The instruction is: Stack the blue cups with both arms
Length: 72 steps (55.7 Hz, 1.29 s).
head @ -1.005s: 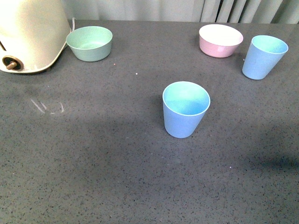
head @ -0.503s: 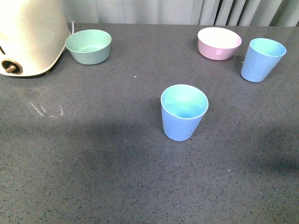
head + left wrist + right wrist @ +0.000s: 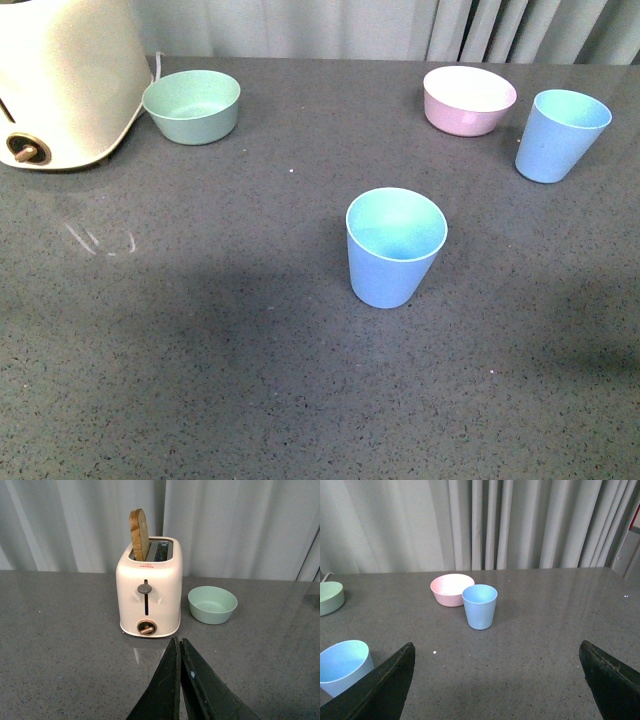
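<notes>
Two blue cups stand upright and apart on the dark grey speckled surface (image 3: 200, 380), both with their mouths up. The near cup (image 3: 396, 248) sits alone toward the middle. The far cup (image 3: 560, 135) stands at the back on the robot's right, just beside the pink bowl (image 3: 469, 100) but not touching it. At the back left a mint-green bowl (image 3: 192, 106) stands next to a cream toaster (image 3: 65, 85).

The right jaws are spread wide and hold nothing; their two black fingers (image 3: 385, 690) show only at the opposite lower corners of the right wrist view. The far cup (image 3: 480, 606) stands ahead of them, within the span of the opening but well apart from both fingers, with the pink bowl (image 3: 451, 589) right behind it. The near cup (image 3: 345, 666) lies off to one side at the edge of that view, close by one finger, which covers part of its wall; contact cannot be judged.

The left jaws are pressed together with only a thin seam between the fingers (image 3: 165, 690), and grip nothing. They point at the toaster (image 3: 149, 595), which carries a slice of bread (image 3: 139, 535) in one slot, with the mint-green bowl (image 3: 212, 604) just beside it.
</notes>
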Each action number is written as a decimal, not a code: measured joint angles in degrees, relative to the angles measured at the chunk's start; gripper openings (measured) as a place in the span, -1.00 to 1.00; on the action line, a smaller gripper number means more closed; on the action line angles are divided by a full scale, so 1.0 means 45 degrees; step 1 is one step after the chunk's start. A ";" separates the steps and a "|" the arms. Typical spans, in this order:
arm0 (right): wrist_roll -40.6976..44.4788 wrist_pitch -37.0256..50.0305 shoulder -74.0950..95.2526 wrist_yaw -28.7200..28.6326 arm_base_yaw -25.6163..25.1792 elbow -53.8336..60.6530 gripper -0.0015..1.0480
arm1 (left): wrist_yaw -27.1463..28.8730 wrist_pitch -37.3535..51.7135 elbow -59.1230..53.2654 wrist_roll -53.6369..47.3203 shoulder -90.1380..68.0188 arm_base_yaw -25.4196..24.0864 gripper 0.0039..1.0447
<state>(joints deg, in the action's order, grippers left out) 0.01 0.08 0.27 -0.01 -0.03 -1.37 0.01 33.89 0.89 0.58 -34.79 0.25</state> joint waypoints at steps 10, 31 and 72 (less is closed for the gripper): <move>0.0000 0.0000 0.0000 0.0000 0.0000 0.0000 0.83 | -0.0005 -0.1384 -0.0005 0.0000 0.1515 0.0000 -0.97; 0.0000 0.0000 0.0000 0.0000 0.0000 0.0000 0.83 | -0.0005 -0.3415 -0.0005 0.0000 0.3628 0.0000 -0.97; 0.0000 0.0000 0.0000 0.0000 0.0000 0.0000 0.83 | 0.0000 -0.7509 0.0000 0.0000 0.7601 0.0000 -0.97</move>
<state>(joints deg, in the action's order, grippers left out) 0.01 0.08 0.27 -0.01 -0.03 -1.37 0.01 0.10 0.89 0.58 -0.58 0.25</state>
